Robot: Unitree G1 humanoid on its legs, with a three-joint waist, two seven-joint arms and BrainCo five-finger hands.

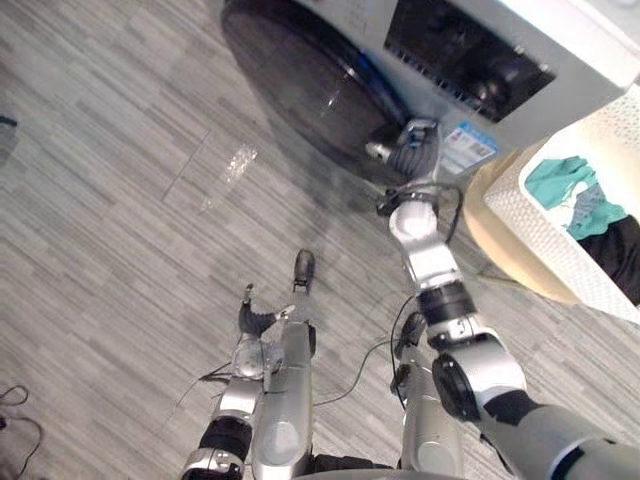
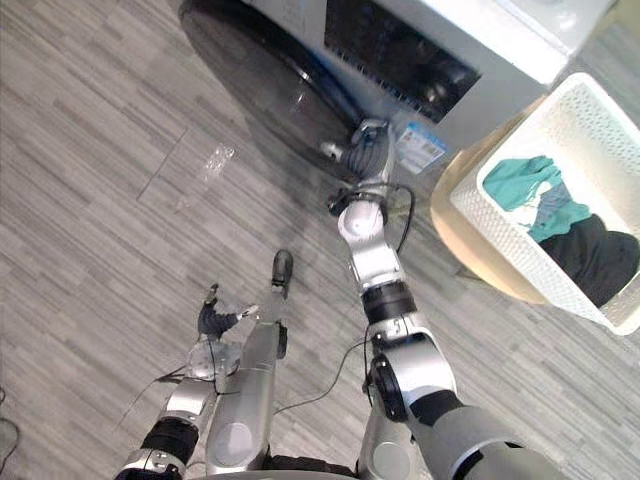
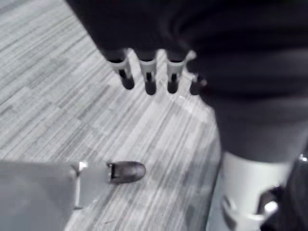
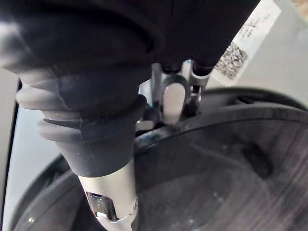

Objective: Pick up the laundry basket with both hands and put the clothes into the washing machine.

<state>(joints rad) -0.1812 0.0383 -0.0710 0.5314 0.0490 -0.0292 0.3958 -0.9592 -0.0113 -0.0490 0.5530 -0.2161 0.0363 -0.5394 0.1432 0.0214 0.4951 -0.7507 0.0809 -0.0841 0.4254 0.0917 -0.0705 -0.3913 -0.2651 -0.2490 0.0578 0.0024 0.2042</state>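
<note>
The white mesh laundry basket (image 2: 478, 222) stands at the right on a beige round stand (image 2: 462, 240), holding teal clothes (image 2: 520, 180) and dark clothes (image 2: 600, 262). The washing machine (image 1: 570, 45) is at the top, its round dark door (image 1: 300, 80) shut or nearly so. My right hand (image 1: 408, 152) reaches up to the door's lower rim, and its fingers (image 4: 173, 101) rest straight against that rim. My left hand (image 1: 255, 320) hangs low over the floor with relaxed fingers (image 3: 149, 79), holding nothing. Neither hand is at the basket.
Grey wood-grain floor (image 1: 120, 250) spreads out to the left and front. A clear shiny patch (image 1: 235, 165) lies on it, left of the door. A blue-and-white sticker (image 1: 468, 148) sits on the machine's front, beside my right hand.
</note>
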